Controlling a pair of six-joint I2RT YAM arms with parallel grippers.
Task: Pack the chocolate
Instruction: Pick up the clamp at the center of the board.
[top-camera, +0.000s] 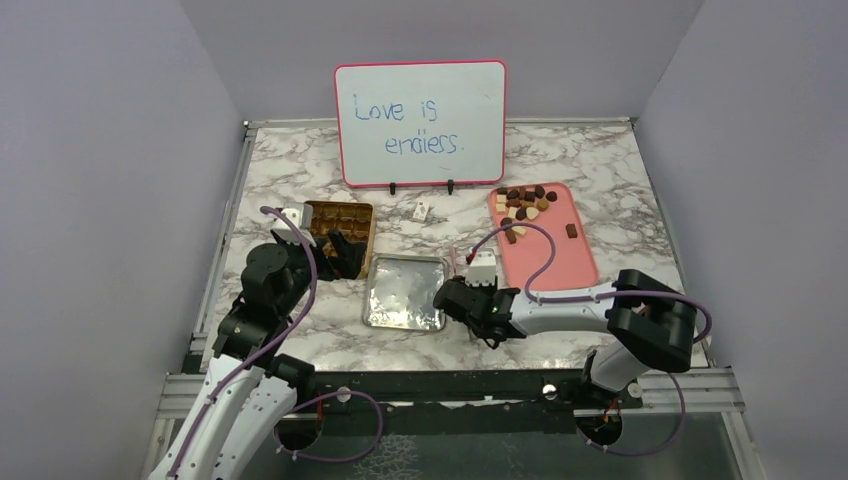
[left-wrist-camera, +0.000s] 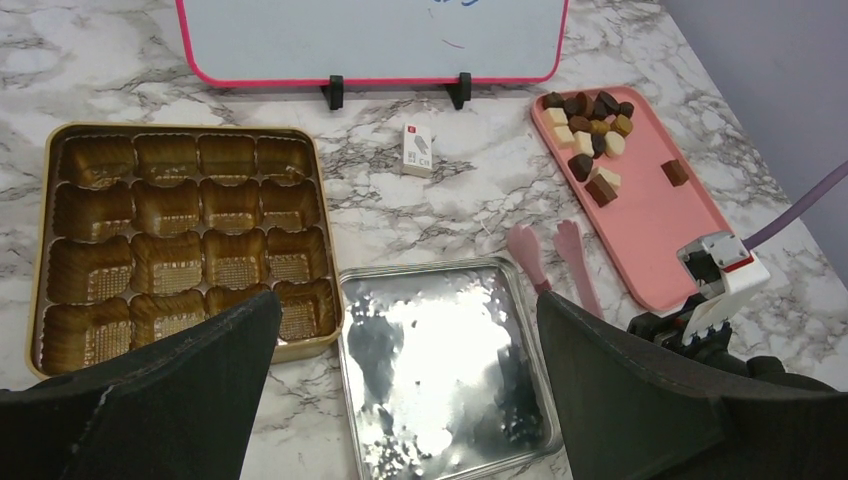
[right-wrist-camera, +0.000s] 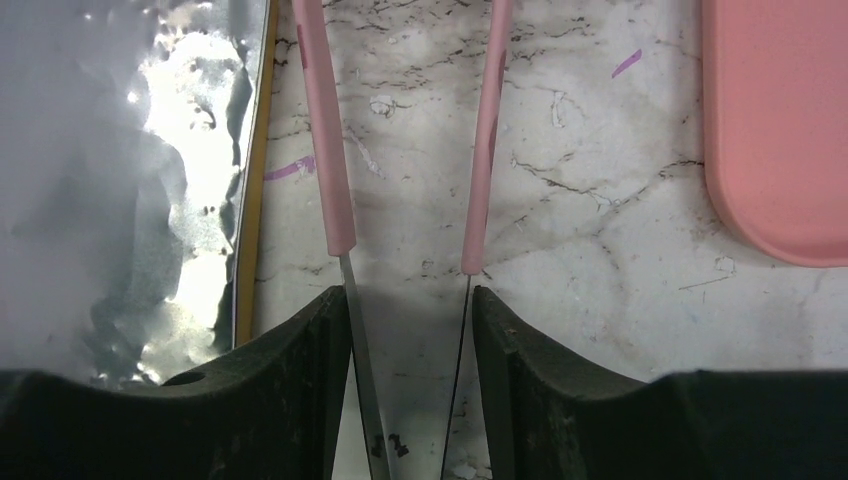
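Pink tongs (right-wrist-camera: 325, 150) are clamped in the right pincer (right-wrist-camera: 408, 300), its fingers pressing both metal arms from outside. The tips point out over the marble tabletop (right-wrist-camera: 600, 200), between the silver lid (right-wrist-camera: 120, 200) and the pink tray (right-wrist-camera: 780, 130). The chocolate (left-wrist-camera: 583, 142) lies heaped at the tray's far end, with a couple of pieces apart from the pile. On the other side, the left pincer (left-wrist-camera: 408, 305) hangs spread wide above the near edge of the gold box (left-wrist-camera: 40, 250), holding nothing.
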